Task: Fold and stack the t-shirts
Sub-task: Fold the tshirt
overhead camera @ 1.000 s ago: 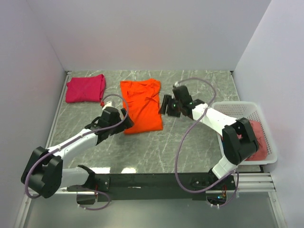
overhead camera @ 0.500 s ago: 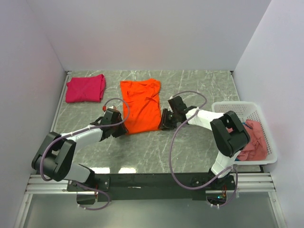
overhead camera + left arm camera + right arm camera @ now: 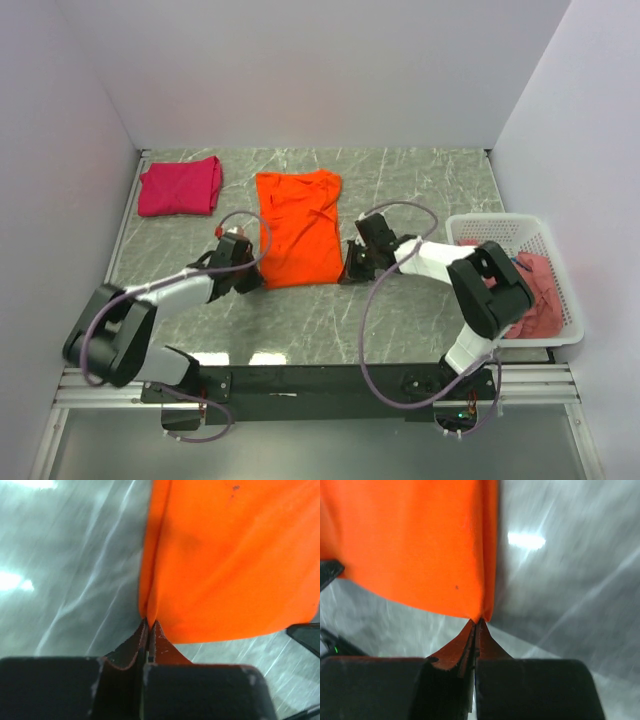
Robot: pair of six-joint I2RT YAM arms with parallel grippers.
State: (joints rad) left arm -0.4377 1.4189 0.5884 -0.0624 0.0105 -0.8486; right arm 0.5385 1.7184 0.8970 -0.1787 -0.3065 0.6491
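Both claws clamped: left gripper (image 3: 149, 623) pinching the near-left corner of the orange t-shirt (image 3: 298, 228), right gripper (image 3: 476, 621) pinching its near-right corner.

Cropped orange t-shirt (image 3: 235, 555) in wrist views

The left arm (image 3: 170, 292) and right arm (image 3: 432, 256) have white links, black joints, looping mauve cables and, seemingly, scuffed black fingers (image 3: 130, 648).
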